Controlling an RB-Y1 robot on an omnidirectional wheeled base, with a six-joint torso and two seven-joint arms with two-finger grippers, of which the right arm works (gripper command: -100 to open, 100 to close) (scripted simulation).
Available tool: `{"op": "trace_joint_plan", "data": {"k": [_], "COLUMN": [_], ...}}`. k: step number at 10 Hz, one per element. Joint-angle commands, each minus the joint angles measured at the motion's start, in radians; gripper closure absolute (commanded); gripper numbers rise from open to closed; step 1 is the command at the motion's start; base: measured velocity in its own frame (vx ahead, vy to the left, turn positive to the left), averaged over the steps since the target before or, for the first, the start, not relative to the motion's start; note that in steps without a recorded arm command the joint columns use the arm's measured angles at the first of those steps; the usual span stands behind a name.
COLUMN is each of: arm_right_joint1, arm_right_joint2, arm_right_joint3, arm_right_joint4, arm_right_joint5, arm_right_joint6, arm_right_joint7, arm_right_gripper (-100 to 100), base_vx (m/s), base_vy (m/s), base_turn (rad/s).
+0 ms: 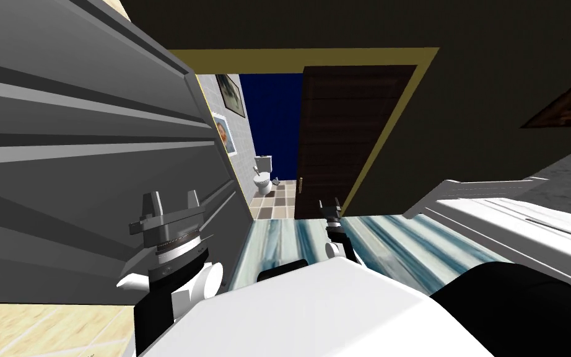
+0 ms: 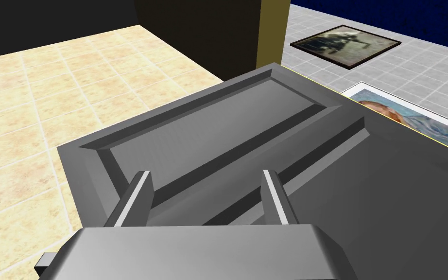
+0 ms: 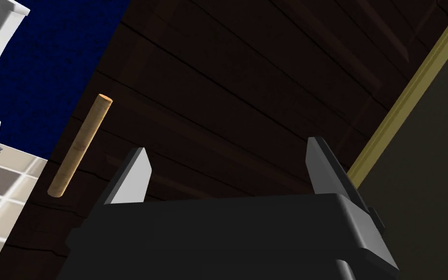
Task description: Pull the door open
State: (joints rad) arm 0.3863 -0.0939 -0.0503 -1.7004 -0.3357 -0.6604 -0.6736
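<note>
The right tool had nothing between its spread fingers and the dark door; the tan handle lay just outside one finger. A grey panelled door pressed close by the left tool, and white furniture hemmed the right side. The doorway gap ahead lay free.

Your head camera looks down, rolled, at the dark door ahead and the grey panel on your left. Right wrist faces that door closely; left wrist sits close over that panel.
</note>
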Motion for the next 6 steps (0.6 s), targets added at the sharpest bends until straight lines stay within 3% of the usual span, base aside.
{"op": "trace_joint_plan", "data": {"k": [1,6], "arm_right_joint1": [-0.011,-0.033], "arm_right_joint2": [0.002,-0.001], "arm_right_joint3": [-0.002,-0.013], "arm_right_joint4": [0.047,0.179], "arm_right_joint5": [-0.027,-0.112], "arm_right_joint6": [-0.013,-0.052], "arm_right_joint7": [-0.032,-0.131], "arm_right_gripper": [-100,-100], "base_vx": [0.096,0.086], "base_vy": [-0.033,-0.052], "base_turn": [0.213,0.209]}}
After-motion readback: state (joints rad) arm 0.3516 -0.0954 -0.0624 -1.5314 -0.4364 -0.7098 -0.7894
